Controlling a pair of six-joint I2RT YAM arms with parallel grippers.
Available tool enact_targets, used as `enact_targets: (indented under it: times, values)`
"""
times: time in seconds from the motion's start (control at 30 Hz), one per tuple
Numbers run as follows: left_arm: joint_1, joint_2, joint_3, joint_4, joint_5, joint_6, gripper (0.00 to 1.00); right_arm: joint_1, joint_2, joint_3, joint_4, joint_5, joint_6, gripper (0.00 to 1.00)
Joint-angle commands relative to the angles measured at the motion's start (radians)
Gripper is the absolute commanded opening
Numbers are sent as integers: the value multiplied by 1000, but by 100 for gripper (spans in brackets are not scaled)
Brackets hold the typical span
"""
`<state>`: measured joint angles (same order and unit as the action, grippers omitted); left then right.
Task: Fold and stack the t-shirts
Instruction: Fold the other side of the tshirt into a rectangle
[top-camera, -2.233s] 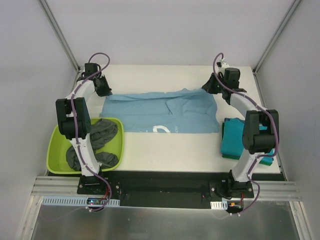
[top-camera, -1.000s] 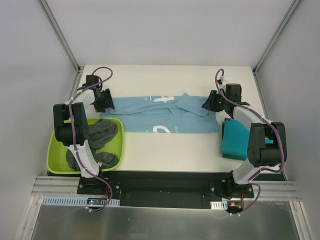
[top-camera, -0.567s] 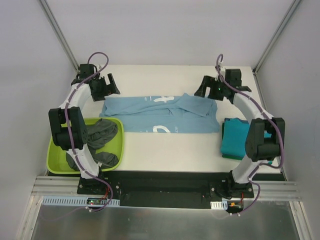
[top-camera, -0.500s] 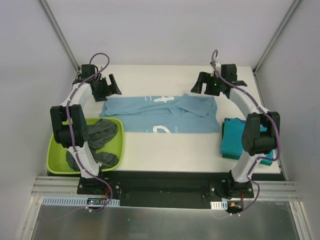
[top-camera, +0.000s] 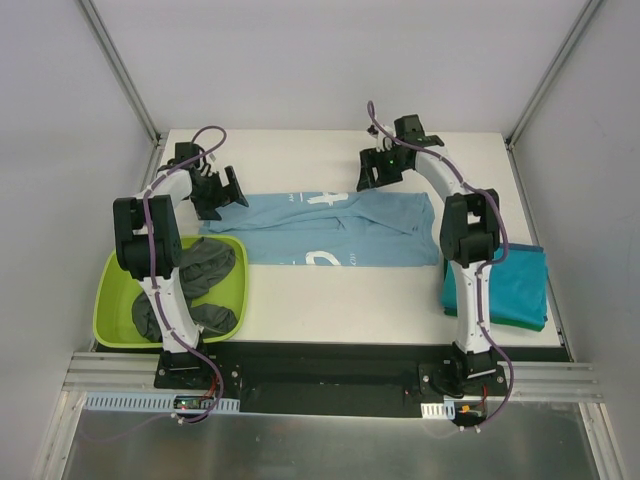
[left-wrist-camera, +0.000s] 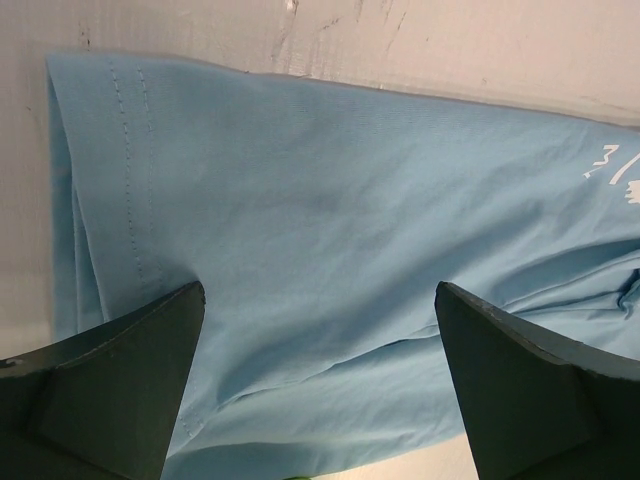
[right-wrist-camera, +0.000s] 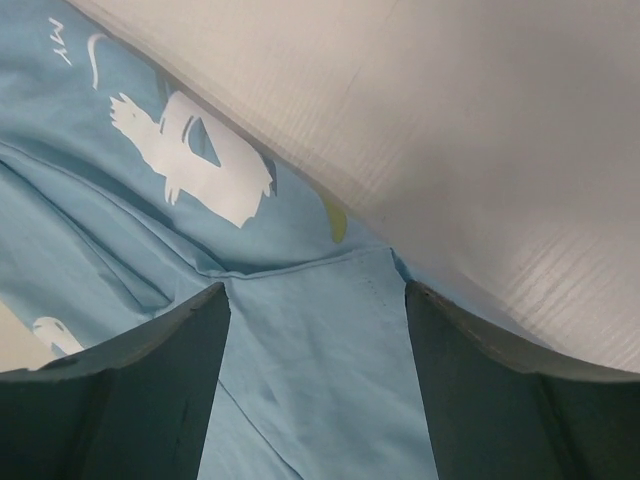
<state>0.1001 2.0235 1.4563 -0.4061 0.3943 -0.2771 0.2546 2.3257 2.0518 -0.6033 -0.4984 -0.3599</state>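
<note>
Nearest me, the dark grey t-shirts (top-camera: 195, 272) lie heaped in the lime-green tub (top-camera: 108, 300). Their tangle means a pull on one could haul its neighbour out with it. Across on the right, the teal t-shirt (top-camera: 515, 285) lies folded on top of a dark green one, just beside the right arm's upright link. A careless swing of that arm could drag or rumple it, I'd say.

Further back, the light blue t-shirt (top-camera: 330, 230) lies mid-counter as a long band with its white print showing. Its right half carries a loose diagonal flap that looks ready to slide open.

Beyond that, the left end effector (left-wrist-camera: 318, 295) hangs over the shirt's left end, fingers spread wide with nothing between them. The right end effector (right-wrist-camera: 317, 288) is likewise spread and empty above the far edge, near the print.

The worry is layering. If either pinches only the top ply, or the two close at uneven spots, the next fold would come out skewed and bunch.
</note>
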Motion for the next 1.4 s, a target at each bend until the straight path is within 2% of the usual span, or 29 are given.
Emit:
enact_targets:
  times: [0.0,0.07,0.4,0.5,0.7,0.97,1.07,1.3,1.37]
  values:
    - [13,24,18,-29,-61,6,99,-3,21,67,-63,-45,-79,71]
    - [13,30,21,-37,-66,4,99,-3,34,68,-53,-48,-79,66]
    - [13,21,18,-39,-74,3,99,0,75,114,-10,46,-30,66]
    - [13,18,15,-39,-75,3,99,-2,83,114,-13,29,-24,65]
    - [13,21,16,-40,-77,1,99,-2,52,74,5,-44,-36,52]
    - [13,15,15,-40,-75,1,99,3,81,94,-1,21,-13,52]
    - [13,14,16,-40,-72,1,99,5,87,100,-1,27,-11,45]
    - [13,7,13,-42,-75,3,99,11,95,110,-3,41,-19,42]
    - [13,7,13,-40,-69,1,99,15,96,110,-4,52,-22,37]
